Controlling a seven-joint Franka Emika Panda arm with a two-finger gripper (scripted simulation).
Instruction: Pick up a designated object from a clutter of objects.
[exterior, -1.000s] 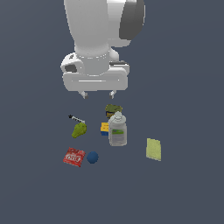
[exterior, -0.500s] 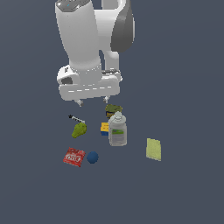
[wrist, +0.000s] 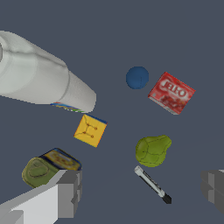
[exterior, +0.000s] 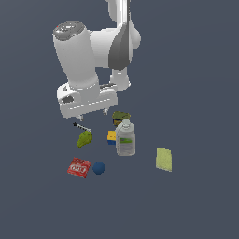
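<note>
The designated object, a thin whitish-grey stick with dark bands and a black tip (exterior: 81, 127) (wrist: 152, 185), lies flat at the far left of the clutter of objects. My gripper (exterior: 93, 113) (wrist: 140, 190) hangs open just above and behind it, holding nothing. In the wrist view the stick sits between my two grey fingers (wrist: 65, 192), closer to the other one. A green lump (exterior: 84, 137) (wrist: 152, 150) lies right next to the stick.
A white bottle with a narrow white top (exterior: 125, 138) (wrist: 39, 78) stands beside a yellow-blue box (exterior: 111, 137) (wrist: 90, 130) and an olive can (exterior: 120, 116) (wrist: 50, 166). A red packet (exterior: 79, 167) (wrist: 171, 92) and a blue ball (exterior: 98, 168) (wrist: 137, 77) lie nearer. A yellow-green pad (exterior: 164, 159) lies apart at the exterior view's right.
The arm has swung toward the exterior view's left and come lower, bringing the open gripper over the stick. No object has moved.
</note>
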